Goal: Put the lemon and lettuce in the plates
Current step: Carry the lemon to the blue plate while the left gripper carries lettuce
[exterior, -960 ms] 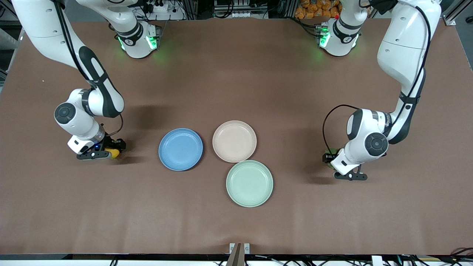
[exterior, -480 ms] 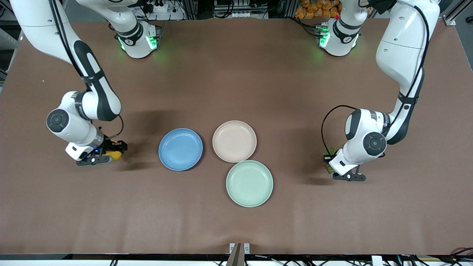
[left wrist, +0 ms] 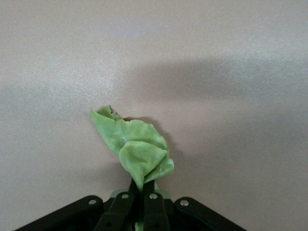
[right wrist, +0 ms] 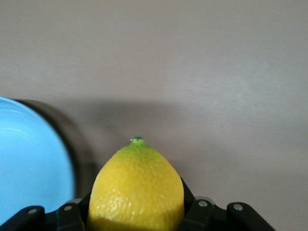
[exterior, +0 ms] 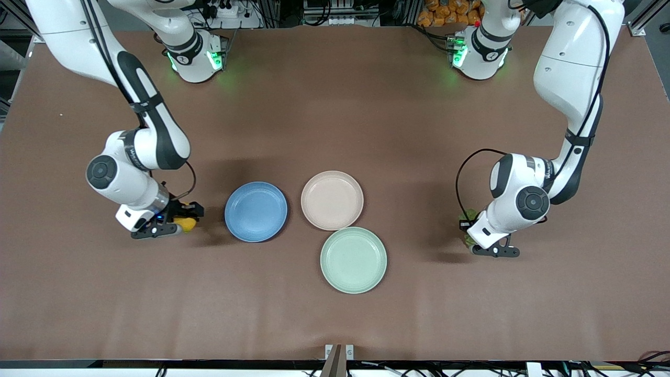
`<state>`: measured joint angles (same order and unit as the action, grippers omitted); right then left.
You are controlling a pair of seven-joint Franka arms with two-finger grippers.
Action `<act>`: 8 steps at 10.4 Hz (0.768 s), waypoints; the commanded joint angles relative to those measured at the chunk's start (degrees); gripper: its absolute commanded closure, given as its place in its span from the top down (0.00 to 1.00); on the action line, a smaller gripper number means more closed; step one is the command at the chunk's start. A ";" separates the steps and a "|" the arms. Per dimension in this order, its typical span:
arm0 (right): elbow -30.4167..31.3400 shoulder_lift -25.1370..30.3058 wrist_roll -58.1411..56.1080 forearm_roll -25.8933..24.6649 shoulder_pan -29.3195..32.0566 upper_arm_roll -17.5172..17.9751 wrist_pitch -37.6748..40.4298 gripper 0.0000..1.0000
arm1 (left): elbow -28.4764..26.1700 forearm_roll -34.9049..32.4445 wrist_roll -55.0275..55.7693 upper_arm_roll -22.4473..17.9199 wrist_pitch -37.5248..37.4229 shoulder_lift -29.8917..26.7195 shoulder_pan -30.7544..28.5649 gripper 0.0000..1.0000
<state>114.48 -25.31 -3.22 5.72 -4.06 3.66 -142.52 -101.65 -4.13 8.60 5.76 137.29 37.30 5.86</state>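
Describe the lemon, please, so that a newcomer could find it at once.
Start at the cluster of three plates and take the blue plate. Beside it, toward the right arm's end of the table, the right gripper is shut on the lemon: small, oval, the only yellow thing here.

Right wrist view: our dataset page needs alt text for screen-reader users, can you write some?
A dimpled oval yellow lemon with a small green tip is clamped in the black two-finger right gripper, above a bare brown table. The rim of a round blue plate shows beside it.
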 commanded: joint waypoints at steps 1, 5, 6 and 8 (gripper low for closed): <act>-3.12 -0.08 6.71 0.61 -3.83 0.30 3.12 0.39 | -2.41 0.52 5.18 1.87 0.26 -2.85 0.64 0.00; -4.09 -2.28 13.14 0.69 -7.98 0.30 2.69 0.39 | -2.94 0.52 17.30 7.23 -1.93 -6.71 0.64 0.00; -4.18 -2.81 15.24 0.69 -8.77 0.38 2.34 0.39 | -2.85 0.52 20.46 8.64 -2.64 -7.41 0.64 0.00; -5.14 -4.65 17.63 0.60 -11.66 0.30 2.07 0.39 | -2.67 0.52 24.97 11.36 -3.08 -7.86 0.56 0.00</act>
<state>111.49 -27.91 12.03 5.74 -13.68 4.08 -140.42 -102.68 -4.13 30.70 15.65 134.68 31.30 6.73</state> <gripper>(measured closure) 0.405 0.956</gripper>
